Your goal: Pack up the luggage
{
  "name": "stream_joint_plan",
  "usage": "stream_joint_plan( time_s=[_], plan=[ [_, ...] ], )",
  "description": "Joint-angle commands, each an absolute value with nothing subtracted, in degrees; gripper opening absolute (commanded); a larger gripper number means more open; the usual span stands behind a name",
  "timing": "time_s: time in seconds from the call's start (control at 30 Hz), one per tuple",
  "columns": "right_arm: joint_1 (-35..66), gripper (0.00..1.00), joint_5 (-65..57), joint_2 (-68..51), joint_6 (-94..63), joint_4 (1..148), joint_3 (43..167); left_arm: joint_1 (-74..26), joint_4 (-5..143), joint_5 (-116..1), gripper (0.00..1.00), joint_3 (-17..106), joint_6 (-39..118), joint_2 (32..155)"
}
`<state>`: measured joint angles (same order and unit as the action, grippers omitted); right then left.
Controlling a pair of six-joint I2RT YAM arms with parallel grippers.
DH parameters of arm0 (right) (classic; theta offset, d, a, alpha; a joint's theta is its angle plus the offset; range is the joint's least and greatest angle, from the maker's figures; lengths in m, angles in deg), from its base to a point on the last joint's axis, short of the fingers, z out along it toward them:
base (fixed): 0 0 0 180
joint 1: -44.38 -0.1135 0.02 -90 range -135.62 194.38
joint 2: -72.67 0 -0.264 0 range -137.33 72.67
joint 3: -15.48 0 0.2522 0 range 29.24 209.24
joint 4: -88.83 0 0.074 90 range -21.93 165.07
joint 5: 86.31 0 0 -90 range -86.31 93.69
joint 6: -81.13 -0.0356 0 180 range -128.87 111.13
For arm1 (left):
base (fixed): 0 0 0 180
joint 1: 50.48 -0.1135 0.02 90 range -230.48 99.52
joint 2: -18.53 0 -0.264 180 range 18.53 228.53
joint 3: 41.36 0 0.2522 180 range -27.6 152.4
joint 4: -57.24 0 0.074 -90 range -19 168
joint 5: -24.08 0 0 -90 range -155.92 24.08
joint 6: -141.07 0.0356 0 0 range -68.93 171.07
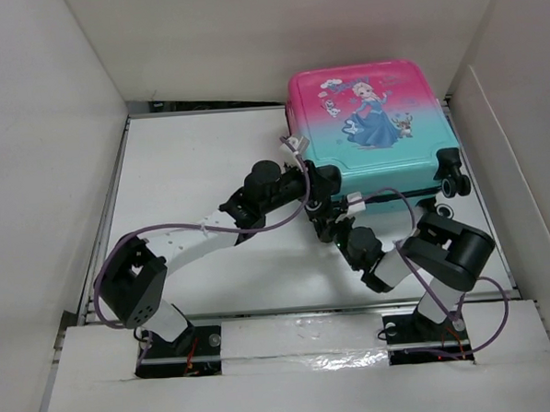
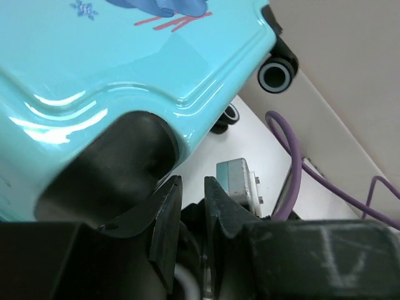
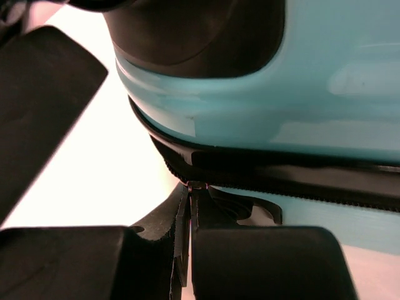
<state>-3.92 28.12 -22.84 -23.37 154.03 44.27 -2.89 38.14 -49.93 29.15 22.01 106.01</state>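
Note:
The luggage [image 1: 372, 118] lies closed at the back right, pink fading to teal with a cartoon princess on top. My left gripper [image 1: 325, 192] sits at its near left corner. In the left wrist view its fingers [image 2: 192, 184] stand a narrow gap apart under the teal shell [image 2: 125, 62], with nothing between them. My right gripper [image 1: 324, 224] reaches up to the same corner from below. Seen from the right wrist, the right gripper [image 3: 189, 190] is shut on the small metal zipper pull [image 3: 199, 185], at the black zipper band [image 3: 281, 181] beneath the teal shell [image 3: 281, 112].
Black wheels [image 1: 454, 180] stick out at the suitcase's right end, near the right wall; two wheels [image 2: 275, 72] also show in the left wrist view. White walls enclose the table [image 1: 190, 164] on three sides. Purple cables [image 2: 294, 162] loop around both arms.

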Motion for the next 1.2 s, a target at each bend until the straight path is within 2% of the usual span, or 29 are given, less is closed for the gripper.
stream_joint_plan(
  time_s=[0.0,0.17,0.23,0.27,0.33,0.37,0.43,0.47,0.57,0.67,0.73,0.87,1.03,1.07,1.17],
  plan=[
    [-4.76,0.00,20.85,-27.78,-26.79,178.87,52.43,-4.07,44.52,-51.06,0.18,31.64,22.76,101.43],
    [-5.36,0.00,12.58,-31.32,-26.90,178.87,58.42,-4.78,49.02,-53.61,0.21,30.59,22.95,95.62],
    [-6.68,0.06,13.97,-28.77,-23.03,178.60,55.10,-6.17,49.99,-56.50,0.25,27.00,22.42,90.80],
    [-6.69,0.19,14.50,-25.28,-22.93,178.52,52.99,-7.14,49.73,-59.39,0.28,25.16,21.90,88.95],
    [-5.73,0.38,15.03,-21.14,-23.37,176.94,47.38,-11.25,47.19,-60.73,0.34,17.87,18.74,82.80],
    [-4.68,0.55,14.59,-16.07,-24.24,172.50,44.82,-12.93,44.57,-60.47,0.35,12.80,16.64,79.30],
    [-4.15,0.65,14.24,-10.16,-24.77,164.67,43.41,-15.58,43.23,-59.68,0.35,8.89,15.58,77.00],
    [-4.14,0.72,14.41,-6.99,-24.69,154.80,43.04,-17.33,43.05,-58.81,0.35,7.57,15.39,76.20],
    [-6.24,0.83,18.00,6.27,-23.29,134.14,42.95,-17.96,42.70,-55.48,0.30,5.01,15.65,76.62],
    [-8.18,0.88,23.19,19.20,-22.85,119.09,42.86,-17.96,40.42,-51.35,0.24,4.05,15.48,79.78],
    [-7.66,0.83,25.48,24.13,-22.24,112.80,43.74,-17.96,37.35,-49.58,0.21,3.78,15.48,82.06],
    [-6.26,0.54,21.11,28.20,-21.09,104.27,47.69,-15.07,33.91,-49.11,0.20,4.92,17.14,84.88],
    [-6.25,0.71,17.76,21.97,-18.19,97.14,58.56,-14.45,32.59,-54.49,0.20,4.92,17.58,83.74],
    [-5.64,0.77,17.32,20.65,-17.75,95.30,60.08,-14.45,32.50,-53.80,0.20,5.27,17.76,84.18],
    [-5.11,0.83,16.00,16.07,-17.05,94.58,63.95,-14.45,31.98,-50.03,0.20,7.55,17.85,87.43]
  ],
)
